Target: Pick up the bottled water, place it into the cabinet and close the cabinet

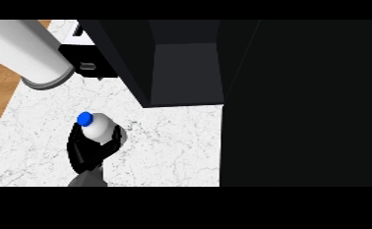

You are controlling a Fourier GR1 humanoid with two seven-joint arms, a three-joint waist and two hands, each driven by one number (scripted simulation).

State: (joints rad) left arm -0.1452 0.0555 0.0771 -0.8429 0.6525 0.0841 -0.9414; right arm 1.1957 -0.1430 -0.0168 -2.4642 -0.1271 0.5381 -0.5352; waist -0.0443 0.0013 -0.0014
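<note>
The bottled water (99, 127), white with a blue cap, is upright just above the marble counter at the lower left. My left hand (85, 153) is shut on it, fingers curled round its lower body. The black cabinet (127, 51) stands behind it, and its open dark grey inside (186, 73) faces me. Its door (298, 105) is swung out and fills the right side of the view. A black object stands at the upper left, next to a white cylinder, beside the cabinet's left wall.
The white marble counter (170, 144) runs from the cabinet's front down to the lower edge. Wooden floor (10, 86) shows past the counter's left edge. The open door blocks everything at the right of the view.
</note>
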